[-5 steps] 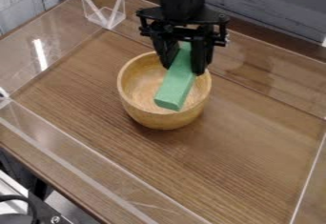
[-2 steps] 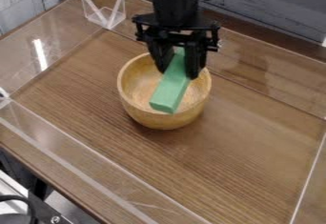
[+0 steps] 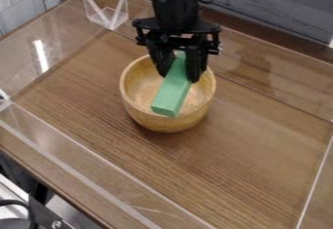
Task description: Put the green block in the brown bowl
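Note:
A light-brown wooden bowl, the brown bowl (image 3: 143, 116), sits in the middle of the wooden table. The green block (image 3: 170, 90) hangs tilted over the bowl, its lower end down inside the bowl near the front wall. My black gripper (image 3: 180, 65) points down above the bowl's far right rim and is shut on the block's upper end, its fingers (image 3: 196, 63) pressing both sides. Whether the block's lower end touches the bowl I cannot tell.
Low clear plastic walls (image 3: 58, 145) ring the wooden table (image 3: 247, 165). A clear bent plastic piece (image 3: 107, 11) stands at the back left. A grey panelled wall runs behind.
The gripper and the green block have shifted slightly left and a touch lower into the bowl. The grip is unchanged.

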Tool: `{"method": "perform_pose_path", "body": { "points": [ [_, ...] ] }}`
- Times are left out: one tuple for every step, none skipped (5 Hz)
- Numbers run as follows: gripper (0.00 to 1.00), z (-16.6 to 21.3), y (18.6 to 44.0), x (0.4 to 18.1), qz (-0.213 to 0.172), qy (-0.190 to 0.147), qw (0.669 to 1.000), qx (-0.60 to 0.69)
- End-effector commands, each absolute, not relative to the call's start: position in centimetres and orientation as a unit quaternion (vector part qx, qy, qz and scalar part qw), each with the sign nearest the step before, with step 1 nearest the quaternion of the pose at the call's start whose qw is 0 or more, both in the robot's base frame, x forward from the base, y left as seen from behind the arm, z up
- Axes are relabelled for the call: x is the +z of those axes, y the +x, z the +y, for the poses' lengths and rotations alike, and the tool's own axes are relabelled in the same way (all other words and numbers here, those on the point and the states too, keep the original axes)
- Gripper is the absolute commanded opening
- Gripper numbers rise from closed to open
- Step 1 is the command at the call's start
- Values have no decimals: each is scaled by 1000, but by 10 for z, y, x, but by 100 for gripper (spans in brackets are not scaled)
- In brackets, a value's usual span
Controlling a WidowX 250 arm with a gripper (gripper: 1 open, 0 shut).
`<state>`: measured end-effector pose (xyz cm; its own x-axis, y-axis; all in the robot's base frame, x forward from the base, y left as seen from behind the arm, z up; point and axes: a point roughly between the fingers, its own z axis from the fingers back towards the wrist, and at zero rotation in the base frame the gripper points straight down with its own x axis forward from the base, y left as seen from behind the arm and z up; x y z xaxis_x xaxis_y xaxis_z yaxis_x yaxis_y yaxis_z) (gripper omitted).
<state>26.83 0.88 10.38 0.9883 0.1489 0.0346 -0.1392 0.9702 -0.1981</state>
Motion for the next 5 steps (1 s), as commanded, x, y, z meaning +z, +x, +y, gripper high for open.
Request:
{"method": "perform_pose_path", "body": {
  "points": [
    [0, 13, 272, 110, -41, -98, 992, 71],
    [0, 15, 272, 108, -40, -99, 992, 73],
    [0, 16, 273, 106, -40, -101, 991, 74],
    [0, 18, 273, 105, -39, -102, 991, 76],
    [0, 18, 274, 104, -39, -104, 991, 76]
  ]
}}
